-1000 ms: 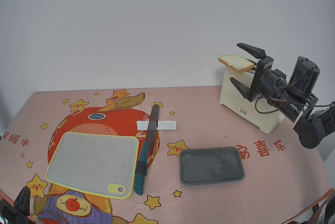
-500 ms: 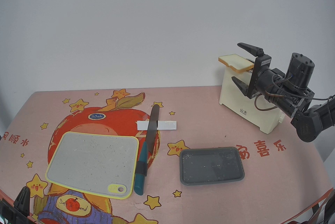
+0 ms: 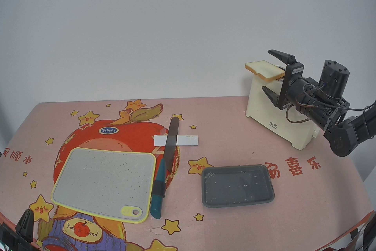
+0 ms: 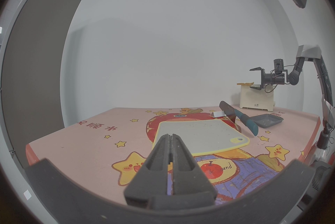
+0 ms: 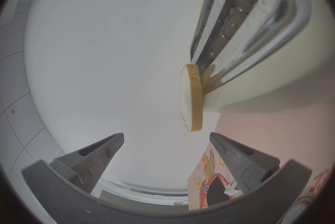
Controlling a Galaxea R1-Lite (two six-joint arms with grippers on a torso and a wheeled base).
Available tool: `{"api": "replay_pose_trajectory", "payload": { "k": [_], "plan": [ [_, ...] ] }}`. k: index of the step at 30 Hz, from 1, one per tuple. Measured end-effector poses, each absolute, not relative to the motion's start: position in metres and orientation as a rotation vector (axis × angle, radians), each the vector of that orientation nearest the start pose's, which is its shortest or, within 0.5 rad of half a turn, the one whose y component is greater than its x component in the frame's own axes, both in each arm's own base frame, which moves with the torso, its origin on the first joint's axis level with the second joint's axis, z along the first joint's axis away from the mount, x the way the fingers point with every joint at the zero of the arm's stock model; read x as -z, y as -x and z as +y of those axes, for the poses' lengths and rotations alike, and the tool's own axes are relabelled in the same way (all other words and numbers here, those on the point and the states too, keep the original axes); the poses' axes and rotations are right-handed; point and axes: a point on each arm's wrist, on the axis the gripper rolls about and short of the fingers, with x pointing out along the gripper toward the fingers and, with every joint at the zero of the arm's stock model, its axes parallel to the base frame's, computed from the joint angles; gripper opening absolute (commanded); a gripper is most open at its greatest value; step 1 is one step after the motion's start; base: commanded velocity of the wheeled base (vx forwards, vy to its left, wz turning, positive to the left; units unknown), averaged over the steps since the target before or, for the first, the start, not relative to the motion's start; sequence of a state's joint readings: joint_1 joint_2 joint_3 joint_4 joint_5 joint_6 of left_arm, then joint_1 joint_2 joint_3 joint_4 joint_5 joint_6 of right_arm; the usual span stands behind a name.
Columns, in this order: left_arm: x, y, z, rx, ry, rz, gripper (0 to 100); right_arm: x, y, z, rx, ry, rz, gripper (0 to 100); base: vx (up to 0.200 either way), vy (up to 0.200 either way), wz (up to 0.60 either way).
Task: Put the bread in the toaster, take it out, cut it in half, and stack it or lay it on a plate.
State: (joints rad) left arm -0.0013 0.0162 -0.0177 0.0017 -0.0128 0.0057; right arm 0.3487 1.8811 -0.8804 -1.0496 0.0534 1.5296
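The right gripper (image 3: 268, 70) is spread wide at the toaster's (image 3: 274, 116) far-left end, one finger above and one below the bread (image 3: 264, 70), touching nothing that I can see. The bread lies flat across the toaster's top, overhanging its end, and is not down in a slot. Whether it has been toasted I cannot tell from its colour. Either way, the next step looks like closing on that slice. The cutting and plating are plainly still to do. The knife (image 3: 164, 169) lies on the table, its blade propped on a white strip (image 3: 188, 140), just right of the board (image 3: 103, 181), which carries no bread. The dark plate (image 3: 237, 204), near and left of the toaster, holds no bread either. The left gripper (image 4: 171, 141) sits pressed closed and holds nothing, low at the table's near-left corner, well apart from all this.
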Motion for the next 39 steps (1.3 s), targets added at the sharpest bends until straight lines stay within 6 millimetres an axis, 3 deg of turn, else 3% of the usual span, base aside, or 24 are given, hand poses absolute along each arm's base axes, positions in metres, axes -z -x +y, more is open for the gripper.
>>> {"api": "replay_pose_trajectory", "payload": {
  "k": [39],
  "plan": [
    [-0.081,0.023,0.000,0.015,-0.006,0.000,0,-0.188,-0.348,0.118,-0.332,-1.570,0.207,100,0.000,0.000,0.00]
  ]
}}
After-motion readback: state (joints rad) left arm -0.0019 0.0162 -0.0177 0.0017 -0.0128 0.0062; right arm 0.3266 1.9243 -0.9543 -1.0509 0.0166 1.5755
